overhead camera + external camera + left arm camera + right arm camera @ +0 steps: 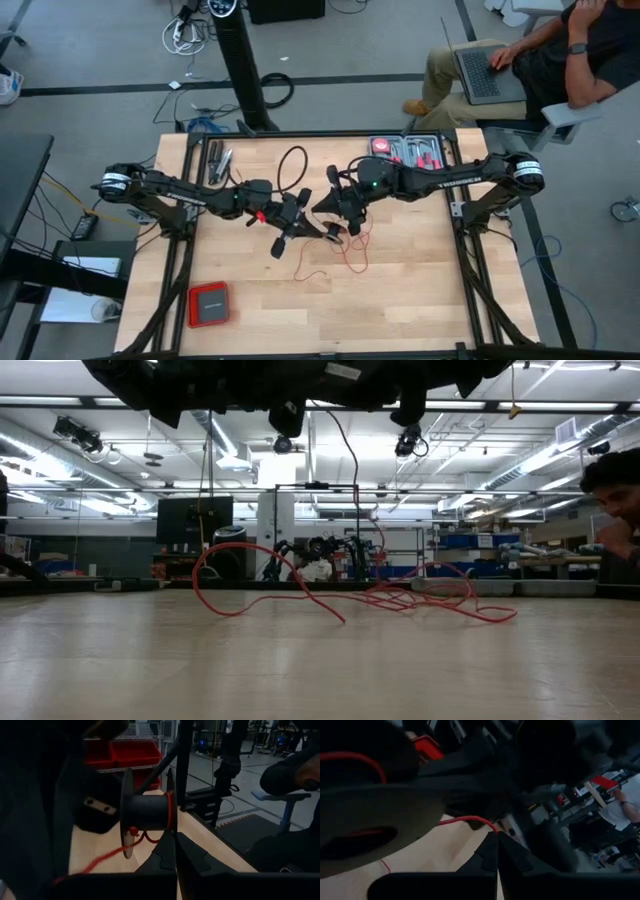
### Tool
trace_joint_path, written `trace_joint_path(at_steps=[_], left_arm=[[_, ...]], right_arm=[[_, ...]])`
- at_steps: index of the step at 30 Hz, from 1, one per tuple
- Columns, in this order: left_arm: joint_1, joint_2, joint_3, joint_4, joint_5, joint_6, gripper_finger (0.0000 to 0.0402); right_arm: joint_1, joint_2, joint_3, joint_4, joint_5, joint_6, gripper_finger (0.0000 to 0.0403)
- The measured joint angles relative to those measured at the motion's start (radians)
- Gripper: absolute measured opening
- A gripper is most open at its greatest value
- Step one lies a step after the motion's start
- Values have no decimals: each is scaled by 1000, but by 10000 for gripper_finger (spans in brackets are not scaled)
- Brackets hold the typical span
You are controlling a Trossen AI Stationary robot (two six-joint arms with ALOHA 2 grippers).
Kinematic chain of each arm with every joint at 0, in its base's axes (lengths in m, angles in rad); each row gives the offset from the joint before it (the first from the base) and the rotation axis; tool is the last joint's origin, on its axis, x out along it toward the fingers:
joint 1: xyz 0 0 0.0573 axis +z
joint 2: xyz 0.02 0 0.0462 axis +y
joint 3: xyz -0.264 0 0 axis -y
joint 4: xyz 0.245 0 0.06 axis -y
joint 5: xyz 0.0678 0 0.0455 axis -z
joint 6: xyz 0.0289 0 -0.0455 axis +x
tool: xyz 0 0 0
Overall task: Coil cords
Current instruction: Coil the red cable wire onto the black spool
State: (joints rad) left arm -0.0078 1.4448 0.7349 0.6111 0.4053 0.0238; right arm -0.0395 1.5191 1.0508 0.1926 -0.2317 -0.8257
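Lying in loose loops on the pale wooden table (420, 300), the thin red cord (400, 600) trails over the middle of the board, one strand rising from the slack toward the arms overhead in the low view. Just above that slack the two grippers meet near the table's centre. The left gripper (300, 225) has its jaws fully closed; its wrist view shows a small black plastic spool (147, 812) beyond the fingertips, with a few turns of the red cord wound at one flange and a strand hanging down to the wood. The right gripper (335, 205), jaws likewise pressed together, sits close beside the spool, and the cord is pinched between its fingertips. Nearer the front left corner lies a flat red square box (209, 304). At the far edge rests a grey tool tray (405, 150), and beyond the table a seated person (540, 50) works on a laptop.
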Motion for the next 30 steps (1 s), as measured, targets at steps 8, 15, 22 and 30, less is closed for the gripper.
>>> trace_joint_path(at_steps=[8,15,22,30], left_arm=[[24,0,0,-29,0,-36,0],[30,0,0,-68,-35,-58,0],[60,-15,0,-141,-105,-28,0],[74,-36,0,-202,-192,24,0]], right_arm=[[7,-61,0,-57,25,-6,0],[45,-125,0,-173,125,-4,0],[101,-146,0,-296,322,59,0],[149,-150,0,-331,547,119,1]])
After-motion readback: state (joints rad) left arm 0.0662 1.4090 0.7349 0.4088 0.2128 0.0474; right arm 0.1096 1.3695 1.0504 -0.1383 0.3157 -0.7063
